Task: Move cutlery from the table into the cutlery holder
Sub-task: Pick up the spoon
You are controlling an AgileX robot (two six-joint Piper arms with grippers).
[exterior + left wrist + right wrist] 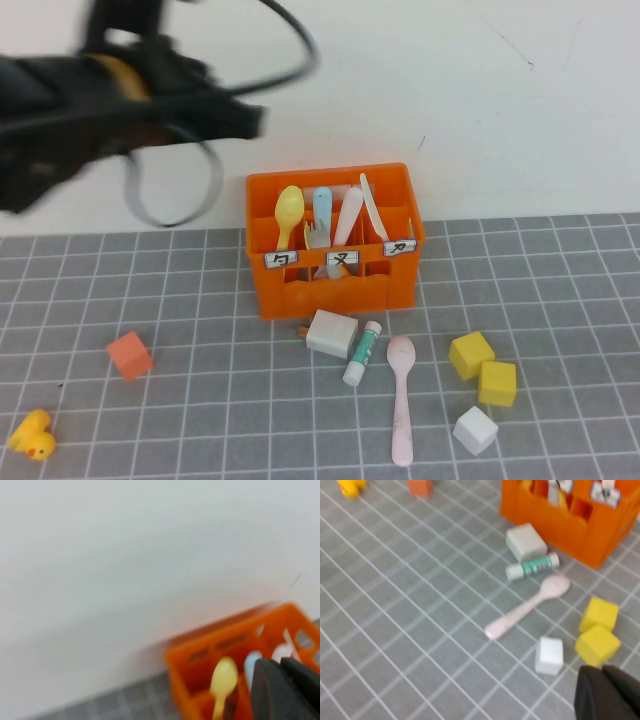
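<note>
The pale pink spoon point(401, 397) lies on the tiled table point(210, 410) in front of the orange cutlery holder point(335, 285); it also shows in the right wrist view point(527, 606). The holder holds a yellow spoon point(289, 210), a light blue piece point(323, 208), pale handles and a yellow fork point(316, 238). The grey fork is in the holder too. My left gripper point(243, 120) hangs blurred above and left of the holder, fingers together and empty point(281, 661). My right gripper point(602, 669) is shut and empty, above the table near the yellow cubes.
A white block point(331, 333) and a white-and-green tube point(362, 352) lie just in front of the holder. Two yellow cubes point(484, 368) and a white cube point(475, 430) sit right of the spoon. An orange cube point(129, 356) and a yellow duck point(32, 435) are at the left.
</note>
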